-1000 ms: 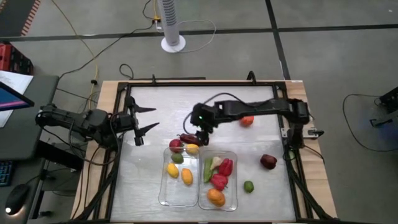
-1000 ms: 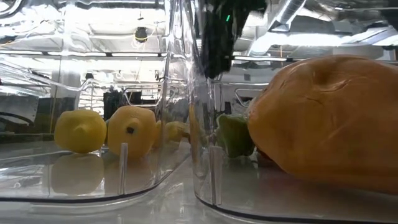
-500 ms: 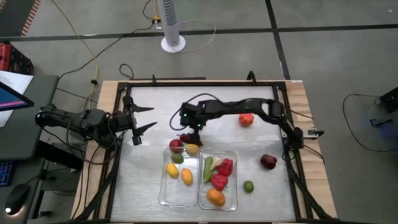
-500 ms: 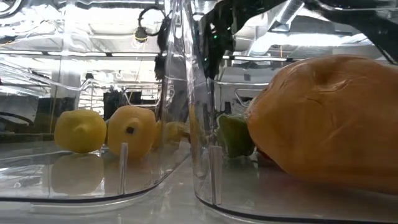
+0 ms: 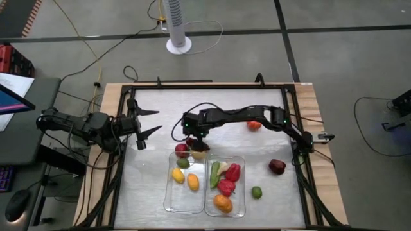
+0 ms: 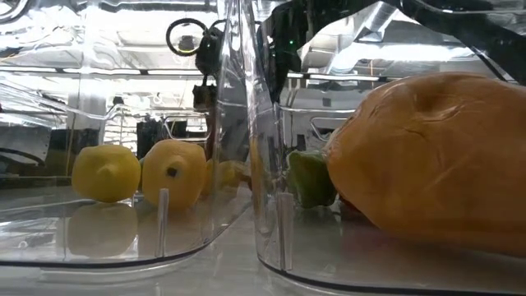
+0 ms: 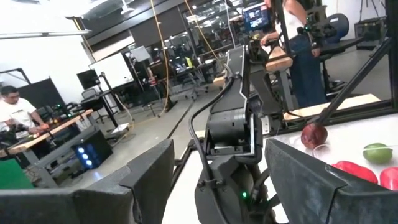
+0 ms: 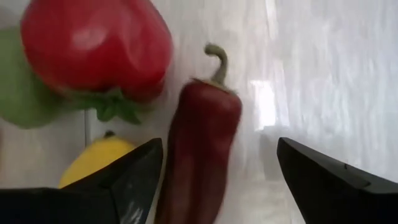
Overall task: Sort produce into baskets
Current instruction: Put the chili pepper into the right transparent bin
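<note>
My right gripper is open and points down just past the far end of the left basket. Its fingers stand on either side of a dark red chili pepper that lies on the table; I see no touch. Beside the chili are a red fruit, a green one and a yellow one. The left basket holds red, green and yellow produce. The right basket holds green, red and orange pieces. My left gripper is open and empty at the table's left.
An orange-red fruit, a dark maroon fruit and a green lime lie loose on the table's right half. A black frame edges the table. People stand in the room beyond the table in the left wrist view.
My right gripper has moved toward the table's left edge, along the far ends of the baskets, with the arm reaching out farther, and now stands over the dark red chili.
</note>
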